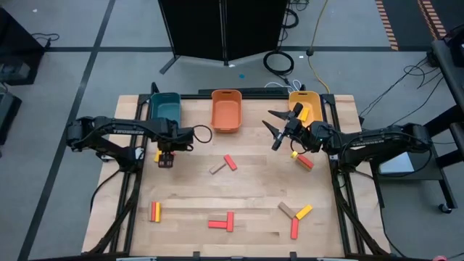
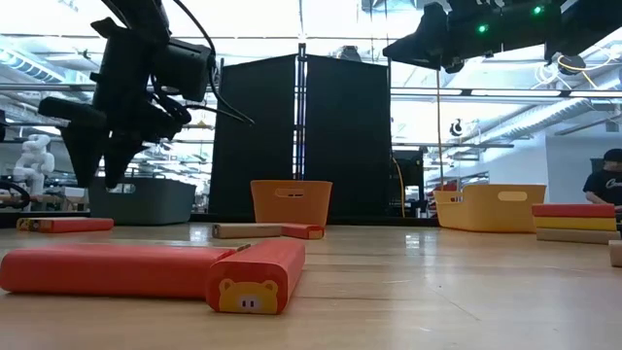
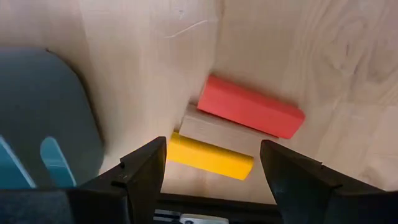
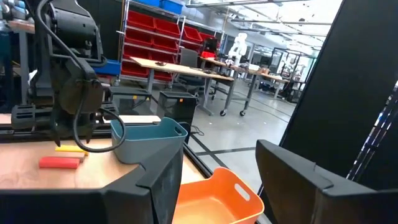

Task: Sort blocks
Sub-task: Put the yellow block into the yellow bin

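Yellow bin [image 1: 305, 104] holding a yellow block [image 1: 304, 113], orange bin [image 1: 226, 110] looks bare inside, teal bin's [image 1: 164, 109] inside unclear, my left pincer [image 1: 166, 161] and my right pincer [image 1: 278, 127] both apart, gripping nothing.

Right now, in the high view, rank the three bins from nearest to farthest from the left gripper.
From the left gripper, open above a small cluster of blocks near the table's left side:
1. Teal bin, back left, just behind the gripper.
2. Orange bin, back middle.
3. Yellow bin, back right, by the right arm.
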